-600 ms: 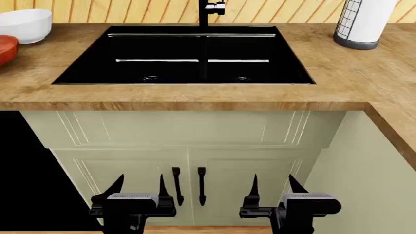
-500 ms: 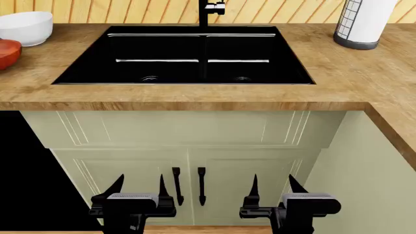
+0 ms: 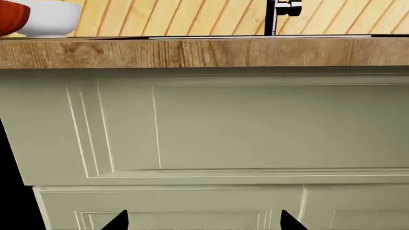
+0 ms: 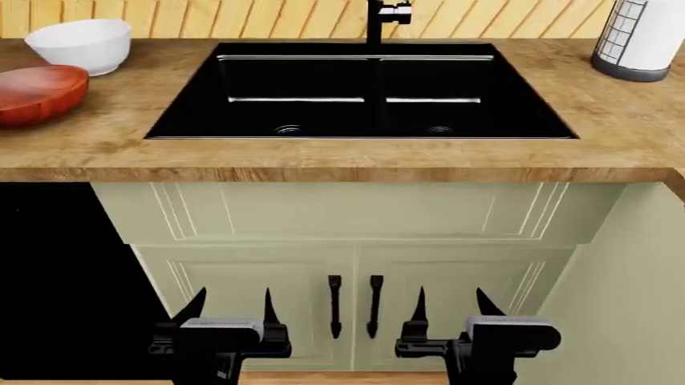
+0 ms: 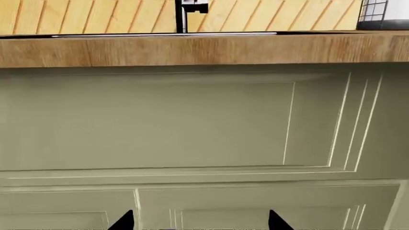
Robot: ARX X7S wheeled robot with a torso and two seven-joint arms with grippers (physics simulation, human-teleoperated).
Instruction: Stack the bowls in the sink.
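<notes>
The reddish-brown wood-grained bowl [image 4: 38,93] sits on the wooden counter at the far left, with the white bowl [image 4: 82,43] just behind it. Both also show at the corner of the left wrist view, the brown bowl [image 3: 13,17] in front of the white one [image 3: 54,19]. The black double-basin sink [image 4: 361,88] with two round drains and a black faucet [image 4: 383,18] is set in the counter's middle. My left gripper [image 4: 229,303] and right gripper [image 4: 450,302] are open and empty, held low in front of the cabinet doors, well below the counter.
A white paper-towel roll in a black wire holder [image 4: 642,36] stands at the counter's back right. Pale green cabinet doors with two black handles [image 4: 354,305] face my grippers. A dark opening [image 4: 54,273] lies left of the cabinet. A slatted wood wall [image 4: 246,16] backs the counter.
The head view has shifted left: the sink, faucet and towel roll slid right in the picture, and both bowls now show more fully. The grippers hold the same pose.
</notes>
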